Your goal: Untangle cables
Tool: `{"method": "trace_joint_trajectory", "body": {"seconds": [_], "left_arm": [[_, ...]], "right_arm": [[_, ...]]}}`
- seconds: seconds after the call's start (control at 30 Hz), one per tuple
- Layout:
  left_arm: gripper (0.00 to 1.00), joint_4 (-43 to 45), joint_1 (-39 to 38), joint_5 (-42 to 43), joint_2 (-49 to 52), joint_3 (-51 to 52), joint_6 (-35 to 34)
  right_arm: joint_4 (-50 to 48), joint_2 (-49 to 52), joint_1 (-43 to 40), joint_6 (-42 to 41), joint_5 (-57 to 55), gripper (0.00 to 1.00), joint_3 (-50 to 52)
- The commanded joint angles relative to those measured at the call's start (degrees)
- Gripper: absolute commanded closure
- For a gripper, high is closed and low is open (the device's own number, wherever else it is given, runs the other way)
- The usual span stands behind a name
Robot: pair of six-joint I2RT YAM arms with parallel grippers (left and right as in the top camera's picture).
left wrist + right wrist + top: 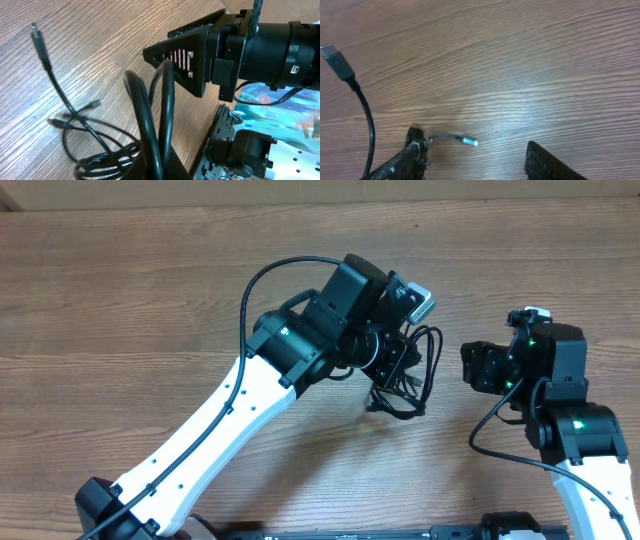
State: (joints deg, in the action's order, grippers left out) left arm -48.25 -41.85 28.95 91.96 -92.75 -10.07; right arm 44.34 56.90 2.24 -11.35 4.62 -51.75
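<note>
The cables (415,385) are thin black cords bunched in a loop above the table's middle. My left gripper (397,370) is shut on them. In the left wrist view two strands (150,115) rise in an arch from its jaws (156,167). The rest hangs in coils above the table (100,155), and one plug end (36,32) stretches away to the far left. My right gripper (468,367) is open and empty just right of the bunch. In the right wrist view (475,160) a small silver-tipped plug (465,140) lies by its left finger, and another plug end (337,60) lies at the left.
The wooden table (120,300) spreads all around the two arms. The right gripper's black fingers (187,60) hang close behind the lifted strands. The right arm's base parts (240,150) show at the lower right.
</note>
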Motion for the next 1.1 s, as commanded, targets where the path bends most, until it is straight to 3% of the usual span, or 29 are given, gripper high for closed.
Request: {"method": "trace_joint_trajectory", "body": {"seconds": [0.0, 0.3, 0.63, 1.07], "left_arm": [[0.96, 0.55, 0.26, 0.46, -0.59, -1.27, 1.33], [0.96, 0.74, 1.86, 0.52, -1.03, -1.29, 1.03], [0.96, 4.5, 4.52, 1.16, -3.98, -1.29, -0.68], [0.96, 10.01, 4.76, 3.04, -7.78, -1.29, -0.68]], "right_arm": [[-0.17, 0.0, -0.11, -1.03, 3.8, 0.39, -1.2], [-0.2, -2.45, -0.11, 0.26, 12.96, 0.39, -1.2], [-0.15, -9.68, -0.04, 7.41, 28.72, 0.38, -1.2], [0.13, -11.3, -0.04, 8.35, 32.59, 0.37, -1.2]]}}
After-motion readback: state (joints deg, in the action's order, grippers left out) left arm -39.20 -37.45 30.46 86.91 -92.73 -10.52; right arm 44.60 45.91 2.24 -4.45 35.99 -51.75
